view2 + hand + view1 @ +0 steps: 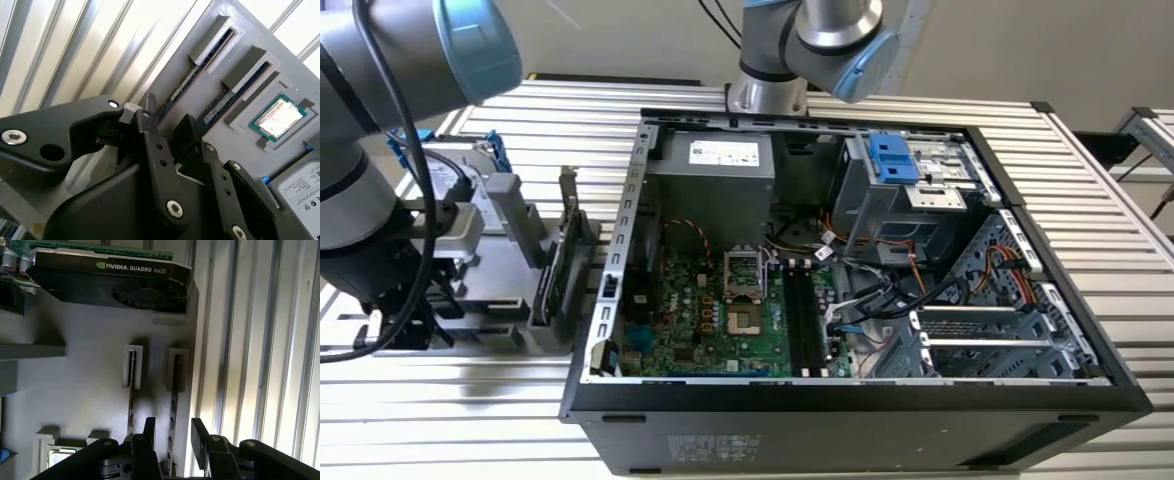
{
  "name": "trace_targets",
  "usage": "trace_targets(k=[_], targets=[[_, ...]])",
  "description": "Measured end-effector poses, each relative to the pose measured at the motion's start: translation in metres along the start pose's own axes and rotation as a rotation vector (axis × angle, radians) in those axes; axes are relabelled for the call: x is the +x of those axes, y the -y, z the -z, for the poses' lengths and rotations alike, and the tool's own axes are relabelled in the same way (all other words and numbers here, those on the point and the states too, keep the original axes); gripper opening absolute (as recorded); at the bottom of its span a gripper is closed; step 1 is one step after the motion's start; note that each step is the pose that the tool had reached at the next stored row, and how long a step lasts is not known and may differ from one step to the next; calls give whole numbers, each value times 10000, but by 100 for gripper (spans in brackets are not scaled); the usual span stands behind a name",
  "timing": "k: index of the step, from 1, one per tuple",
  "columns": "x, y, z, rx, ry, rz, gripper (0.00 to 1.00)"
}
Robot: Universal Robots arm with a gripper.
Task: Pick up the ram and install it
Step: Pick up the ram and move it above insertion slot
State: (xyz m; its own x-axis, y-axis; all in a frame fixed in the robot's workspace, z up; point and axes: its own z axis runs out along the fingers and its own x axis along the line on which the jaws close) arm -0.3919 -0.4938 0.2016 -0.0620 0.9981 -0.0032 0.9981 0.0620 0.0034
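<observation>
Two rams stand on edge in slots of a grey parts holder (pixel 75 390). In both wrist views my gripper (pixel 174 432) (pixel 167 120) is open and low over the holder, its black fingers (pixel 149 430) on either side of the ram (pixel 175 390) (pixel 192 77) nearest the holder's edge. A gap shows between each finger and that stick. The second ram (pixel 131 385) (pixel 230 95) stands in the neighbouring slot, outside the fingers. In the exterior view the motherboard's black slots (pixel 801 320) lie inside the open computer case (pixel 854 400), well to the exterior view's right of my arm (pixel 374 150).
A graphics card (pixel 110 280) (pixel 550 270) stands upright on the holder beyond the rams. A square silver chip (pixel 277 117) and a hard drive (pixel 300 185) sit in other pockets. Ribbed metal table (pixel 427 420) surrounds the holder and the case.
</observation>
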Motion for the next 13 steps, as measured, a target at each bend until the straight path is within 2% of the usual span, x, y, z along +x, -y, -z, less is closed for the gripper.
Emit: trace_targets(k=[13], targets=[[-26,1,-45,8,-1,-22,100]])
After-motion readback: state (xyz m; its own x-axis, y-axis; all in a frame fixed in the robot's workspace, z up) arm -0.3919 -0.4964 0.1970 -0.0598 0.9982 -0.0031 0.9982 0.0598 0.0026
